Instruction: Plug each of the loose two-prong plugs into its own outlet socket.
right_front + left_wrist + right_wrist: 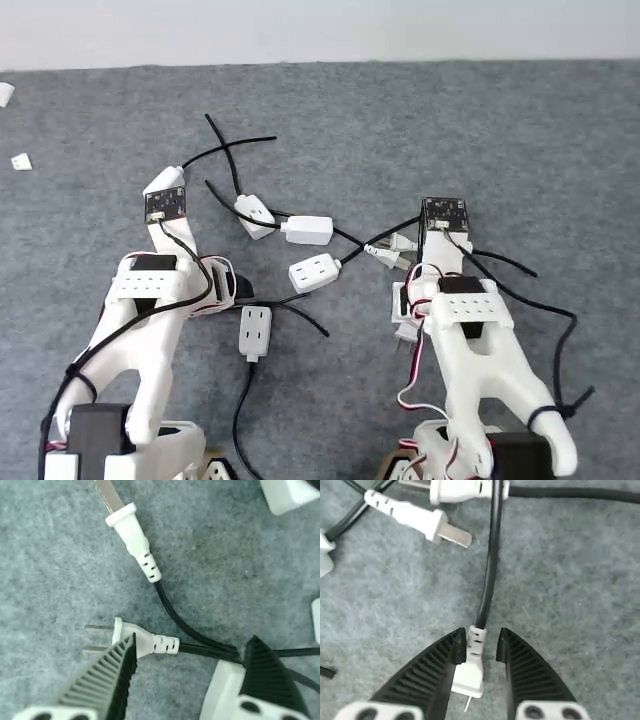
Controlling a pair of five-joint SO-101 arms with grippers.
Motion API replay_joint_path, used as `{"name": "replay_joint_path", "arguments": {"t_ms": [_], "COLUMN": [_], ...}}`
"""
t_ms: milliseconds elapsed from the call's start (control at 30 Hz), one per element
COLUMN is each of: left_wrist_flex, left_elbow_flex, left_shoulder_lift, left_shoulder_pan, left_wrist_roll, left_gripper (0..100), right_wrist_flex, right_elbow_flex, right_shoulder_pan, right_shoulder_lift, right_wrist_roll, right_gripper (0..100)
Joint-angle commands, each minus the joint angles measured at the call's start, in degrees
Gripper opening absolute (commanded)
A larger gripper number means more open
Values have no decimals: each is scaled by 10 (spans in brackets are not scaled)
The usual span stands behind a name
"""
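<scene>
1. The right gripper [481,635] holds its fingers a little apart, one on each side of a white plug [469,672]; I cannot see that they press it.
2. The left gripper [194,640] has its fingers wide apart. One fingertip [120,667] covers the edge of a second plug [145,641] that lies flat on the grey mat [50,555].
3. An outlet block [314,271] lies between the arms.
</scene>
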State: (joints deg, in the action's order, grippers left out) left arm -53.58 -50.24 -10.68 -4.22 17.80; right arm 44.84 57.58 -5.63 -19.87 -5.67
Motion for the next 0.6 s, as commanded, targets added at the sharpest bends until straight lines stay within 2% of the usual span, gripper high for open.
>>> {"name": "replay_joint_path", "arguments": {"t_ms": [0, 367, 567], "left_wrist_flex": [-4, -4, -4], "left_elbow_flex": [4, 4, 3], "left_shoulder_lift": [-2, -2, -2], "left_shoulder_pan": [-1, -2, -2], "left_wrist_roll": [-5, -5, -5], "left_gripper": [323, 323, 323], "right_wrist_flex": [-4, -4, -3], "right_elbow_flex": [-40, -62, -69], "right_shoulder_pan": [7, 6, 5], "right_shoulder_lift": [10, 38, 50], "right_wrist_roll": [-4, -4, -1], "right_gripper": [117, 116, 6]}}
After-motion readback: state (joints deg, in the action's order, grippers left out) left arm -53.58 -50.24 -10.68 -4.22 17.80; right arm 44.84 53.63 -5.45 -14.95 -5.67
